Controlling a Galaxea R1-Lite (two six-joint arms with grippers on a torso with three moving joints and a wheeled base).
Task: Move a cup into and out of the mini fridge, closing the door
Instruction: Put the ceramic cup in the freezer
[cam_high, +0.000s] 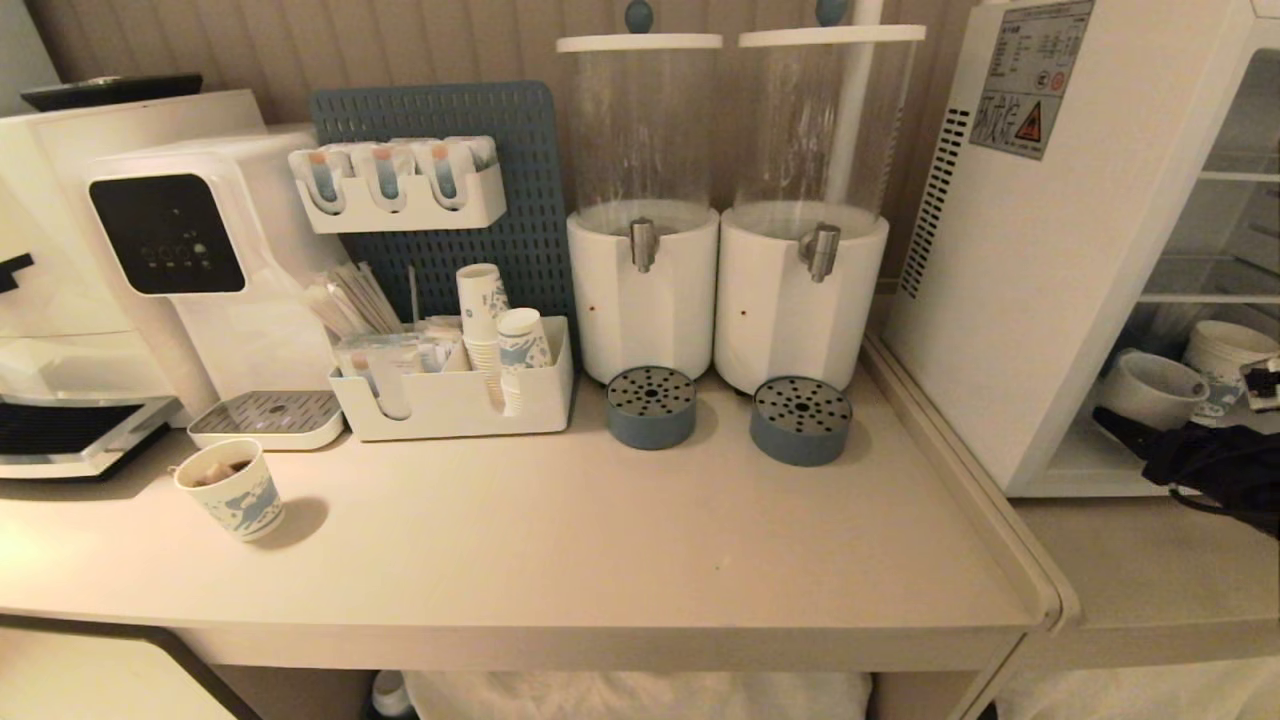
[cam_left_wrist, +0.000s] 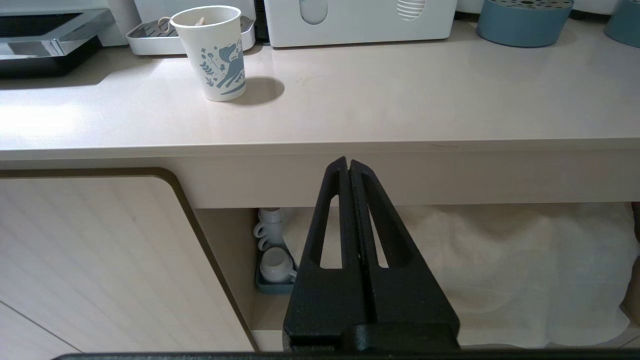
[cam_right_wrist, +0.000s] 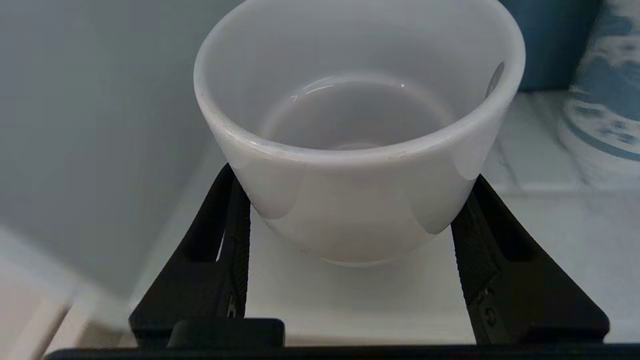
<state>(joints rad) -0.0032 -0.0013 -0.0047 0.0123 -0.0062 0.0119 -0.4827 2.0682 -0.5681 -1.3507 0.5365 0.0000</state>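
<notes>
Standing at the far right of the counter (cam_high: 560, 560), the mini fridge (cam_high: 1050, 260) is the biggest thing in view: white box, side vents and a warning sticker facing left, front open to the robot's side so the wire shelves and floor show. Can't make out the door itself in any view.

Left of the fridge, two drink dispensers (cam_high: 645, 210) stand side by side against the far wall, each with a round blue drip tray (cam_high: 651, 405) just in front. Further left: blue pegboard (cam_high: 440, 200) with a white holder, a white organizer box (cam_high: 455, 395) holding stacked paper cups, then a white water machine (cam_high: 190, 260) at far left. One patterned paper cup (cam_high: 232, 492) stands alone, upright, near the left front of the counter.

Right gripper (cam_right_wrist: 350, 235) is reaching into the bottom of the fridge, jaws spread around the cup (cam_right_wrist: 357, 130), one finger against each side of its lower wall. The cup is held upright just above the fridge floor, close to the left inner wall, with a patterned paper cup (cam_right_wrist: 605, 110) beside it on the right.

Left gripper (cam_left_wrist: 348, 172) is parked low in front of the counter edge, well apart from everything, jaws pressed together, nothing between them.

Small white cups (cam_left_wrist: 272, 250) sit on a tray under the counter.
</notes>
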